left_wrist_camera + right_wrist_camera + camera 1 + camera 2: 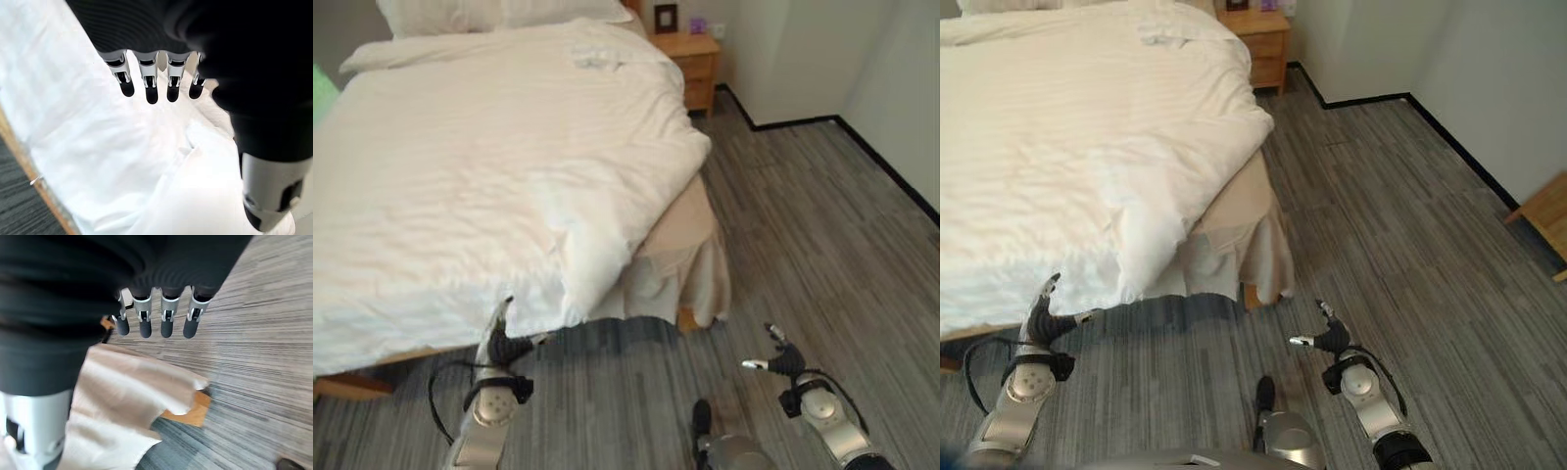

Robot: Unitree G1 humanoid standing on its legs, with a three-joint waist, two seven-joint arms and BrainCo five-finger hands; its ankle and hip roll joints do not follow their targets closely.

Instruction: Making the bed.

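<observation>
Your left robot hand (499,338) reaches the hanging foot edge of the white duvet (489,166), fingers (151,83) straight and holding nothing; your right robot hand (1329,336) hovers over the grey floor (1410,225) near the bed corner, fingers relaxed and empty; the duvet covers the bed, one corner draped over the beige bed skirt (690,264); a wooden nightstand (690,59) stands beside the headboard.

Bed (460,176) cut off by the left edge in both eye views; pillows (499,12) cropped at the top. Items on the nightstand (690,49) too small to tell. Skirt (127,387) hides the bed's leg (190,411) in part. Wooden furniture (1542,215) cropped at right edge.
</observation>
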